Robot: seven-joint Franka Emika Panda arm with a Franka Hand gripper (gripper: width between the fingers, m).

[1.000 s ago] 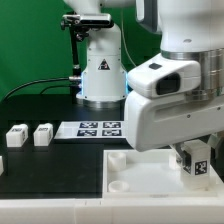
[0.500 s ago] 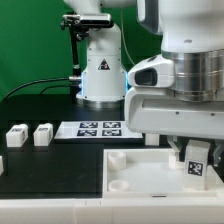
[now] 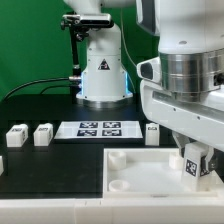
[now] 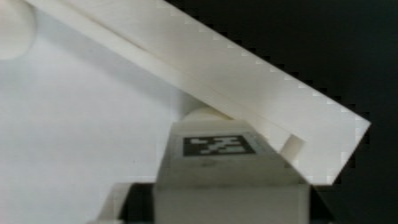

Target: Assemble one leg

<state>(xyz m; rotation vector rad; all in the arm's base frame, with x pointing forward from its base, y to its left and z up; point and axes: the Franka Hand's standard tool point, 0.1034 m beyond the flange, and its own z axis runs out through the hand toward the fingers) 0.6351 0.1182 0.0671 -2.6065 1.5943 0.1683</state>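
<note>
between my fingers sits the leg [image 3: 194, 163], marker facing out, and my gripper [image 3: 195, 160] is closed on it. it stands long axis upright, directly under my wrist, set in the tabletop [image 3: 130, 172] near its corner on the exterior view's right. wrist view shows the leg [image 4: 219, 152] right against a raised white edge. three more legs [image 3: 43, 134] sit near the marker board [image 3: 97, 128].

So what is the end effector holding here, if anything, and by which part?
The end effector holds one leg, a small white block with a square marker. The wrist view shows its marker face between the fingers; the exact contact spots are hidden.
</note>
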